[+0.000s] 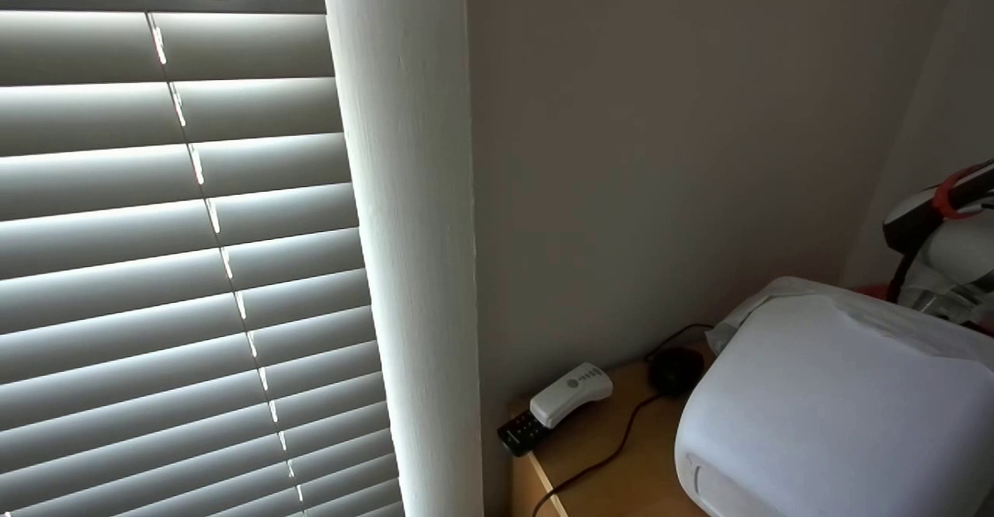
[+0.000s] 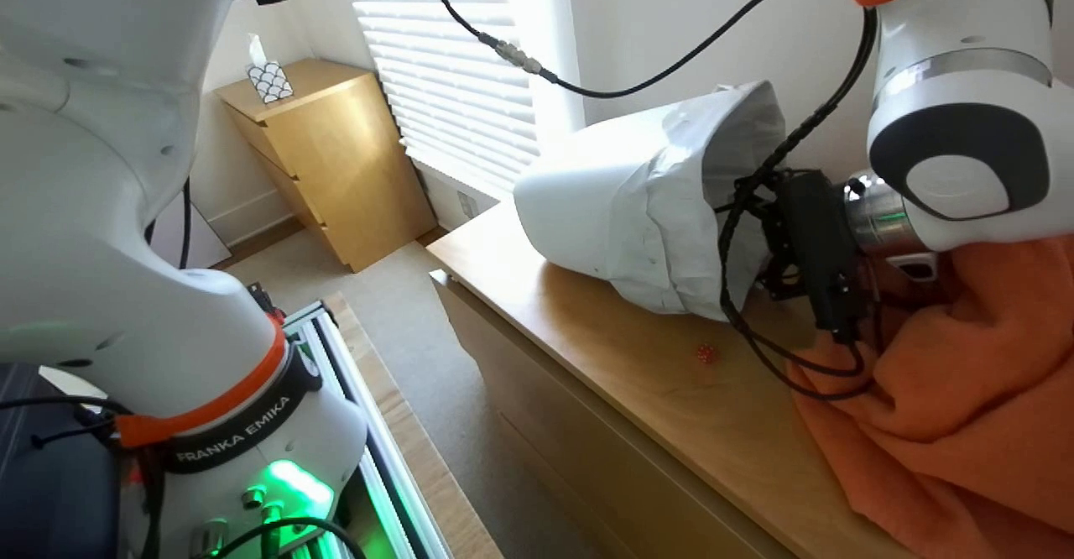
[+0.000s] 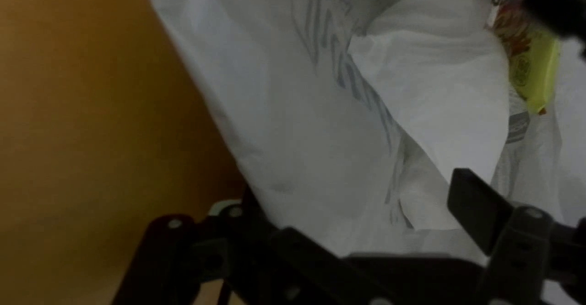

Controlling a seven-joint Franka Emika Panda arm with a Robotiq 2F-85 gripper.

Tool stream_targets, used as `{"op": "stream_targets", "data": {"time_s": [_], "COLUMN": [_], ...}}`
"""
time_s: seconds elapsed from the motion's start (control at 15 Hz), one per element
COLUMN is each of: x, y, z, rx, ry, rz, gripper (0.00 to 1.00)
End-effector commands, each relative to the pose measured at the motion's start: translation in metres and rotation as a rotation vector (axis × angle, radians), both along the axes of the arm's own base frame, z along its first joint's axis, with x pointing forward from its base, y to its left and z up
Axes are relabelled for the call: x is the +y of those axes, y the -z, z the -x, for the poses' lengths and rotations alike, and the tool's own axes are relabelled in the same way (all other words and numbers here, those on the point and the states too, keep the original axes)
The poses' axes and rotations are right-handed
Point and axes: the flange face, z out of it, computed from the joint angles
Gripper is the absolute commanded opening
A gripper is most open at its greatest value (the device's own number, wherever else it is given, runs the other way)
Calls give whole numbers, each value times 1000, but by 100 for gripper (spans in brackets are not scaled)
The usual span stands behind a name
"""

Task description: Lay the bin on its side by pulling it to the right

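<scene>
The white bin point(image 2: 587, 181) lies on its side on a wooden dresser, its mouth facing the robot's gripper. It also shows in an exterior view point(image 1: 831, 416) with its base toward the camera. The crinkled white liner point(image 2: 663, 223) covers its rim; in the wrist view the liner point(image 3: 297, 112) fills the middle, with white litter and a yellow wrapper point(image 3: 540, 71) inside. My gripper point(image 3: 373, 209) is open at the bin's mouth, one finger by the rim edge and the other over the inside. I cannot tell whether they touch the liner. Cables partly hide the fingertips in an exterior view point(image 2: 751, 232).
The wooden dresser top point(image 2: 604, 324) ends at a front edge. An orange cloth point(image 2: 948, 374) lies under the wrist. A small red object point(image 2: 706, 353) lies near the bin. A white remote point(image 1: 571, 394), a black remote point(image 1: 523, 433) and a black round device point(image 1: 675, 371) stand by the wall.
</scene>
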Motion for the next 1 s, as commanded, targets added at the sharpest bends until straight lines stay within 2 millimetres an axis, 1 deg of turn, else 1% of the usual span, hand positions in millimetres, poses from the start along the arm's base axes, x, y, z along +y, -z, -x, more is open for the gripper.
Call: {"op": "stream_targets", "data": {"time_s": [0.0,0.2,0.47,0.6,0.8,0.93], "x": [13,18,15,13,12,12], "y": [-14,-25,-46,-55,-60,-60], "z": [11,21,38,43,47,47], "rx": [9,24,32,27,30,34], "ry": [0,-39,-72,-86,-82,-81], "rz": [69,111,164,171,166,160], "gripper": [100,100,100,100,100,100]}}
